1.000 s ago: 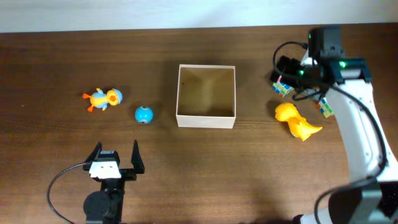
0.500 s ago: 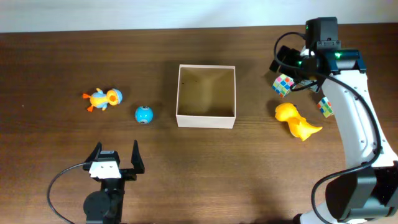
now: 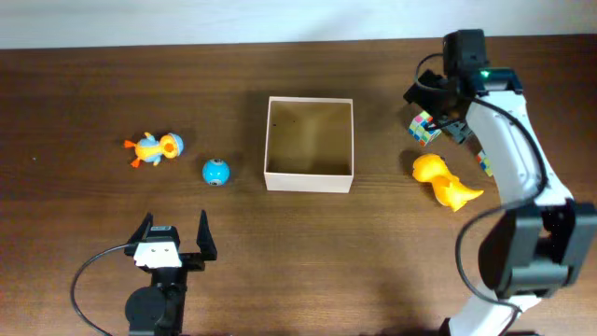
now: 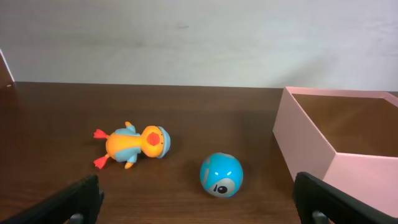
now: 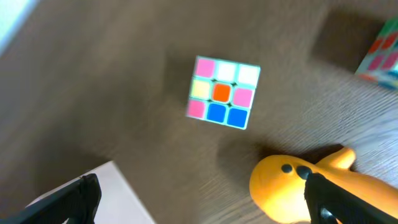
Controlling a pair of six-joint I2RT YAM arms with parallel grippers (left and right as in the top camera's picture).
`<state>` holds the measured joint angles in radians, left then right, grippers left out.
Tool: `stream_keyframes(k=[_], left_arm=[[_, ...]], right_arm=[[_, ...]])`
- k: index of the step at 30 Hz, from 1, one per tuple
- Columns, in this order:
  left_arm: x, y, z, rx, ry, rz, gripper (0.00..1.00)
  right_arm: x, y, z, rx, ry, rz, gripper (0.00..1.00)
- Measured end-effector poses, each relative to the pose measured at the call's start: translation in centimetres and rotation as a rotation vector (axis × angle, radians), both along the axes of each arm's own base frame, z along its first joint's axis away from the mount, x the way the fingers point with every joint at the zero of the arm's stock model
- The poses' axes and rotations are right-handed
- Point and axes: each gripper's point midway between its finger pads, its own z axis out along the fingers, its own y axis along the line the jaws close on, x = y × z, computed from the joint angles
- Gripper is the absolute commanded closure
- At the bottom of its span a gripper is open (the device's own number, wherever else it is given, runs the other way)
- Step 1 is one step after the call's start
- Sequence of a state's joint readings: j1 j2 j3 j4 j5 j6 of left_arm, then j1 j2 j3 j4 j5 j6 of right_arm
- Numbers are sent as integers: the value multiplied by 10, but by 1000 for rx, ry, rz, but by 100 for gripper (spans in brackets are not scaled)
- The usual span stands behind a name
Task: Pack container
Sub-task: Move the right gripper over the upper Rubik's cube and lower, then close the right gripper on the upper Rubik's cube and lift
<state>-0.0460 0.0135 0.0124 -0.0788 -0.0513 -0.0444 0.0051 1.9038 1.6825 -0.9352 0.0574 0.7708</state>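
Note:
The container (image 3: pixel 310 173), a white-walled square box with a tan inside, stands mid-table; its wall (image 4: pixel 311 152) also shows in the left wrist view and a corner (image 5: pixel 118 202) in the right wrist view. Left of it lie an orange and blue duck toy (image 3: pixel 156 147) (image 4: pixel 134 144) and a blue ball (image 3: pixel 215 172) (image 4: pixel 221 175). To its right are a colourful puzzle cube (image 3: pixel 423 128) (image 5: pixel 222 92) and a yellow duck-like toy (image 3: pixel 446 181) (image 5: pixel 298 186). My left gripper (image 3: pixel 173 235) (image 4: pixel 202 208) stands open and empty near the front edge. Held above the cube, my right gripper (image 3: pixel 435 105) (image 5: pixel 205 202) is also open and empty.
A second puzzle cube (image 3: pixel 486 163) (image 5: pixel 379 53) lies right of the yellow toy, partly under my right arm (image 3: pixel 504 140). The table's back edge meets a pale wall (image 4: pixel 199 37). Bare wood (image 3: pixel 326 252) lies in front of the container.
My right wrist has turned and come down a little above the puzzle cube, which now shows more fully. The left arm and the toys have not moved.

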Motion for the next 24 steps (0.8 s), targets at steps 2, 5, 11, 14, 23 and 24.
stream_keyframes(k=[2,5,11,14,23,24], left_arm=[[0,0,0,0,0,0,1],[0,0,0,0,0,0,1],[0,0,0,0,0,0,1],[0,0,0,0,0,0,1],[0,0,0,0,0,0,1],[0,0,0,0,0,0,1]], right_arm=[[3,-2,-19,21,34,-16,1],[6,-6,-40,48,70,-29,1],[17,-8,-61,70,74,-31,1],[24,-7,-67,74,60,-25,1],[32,-9,-84,62,62,-20,1],[32,-10,-87,60,67,-18,1]])
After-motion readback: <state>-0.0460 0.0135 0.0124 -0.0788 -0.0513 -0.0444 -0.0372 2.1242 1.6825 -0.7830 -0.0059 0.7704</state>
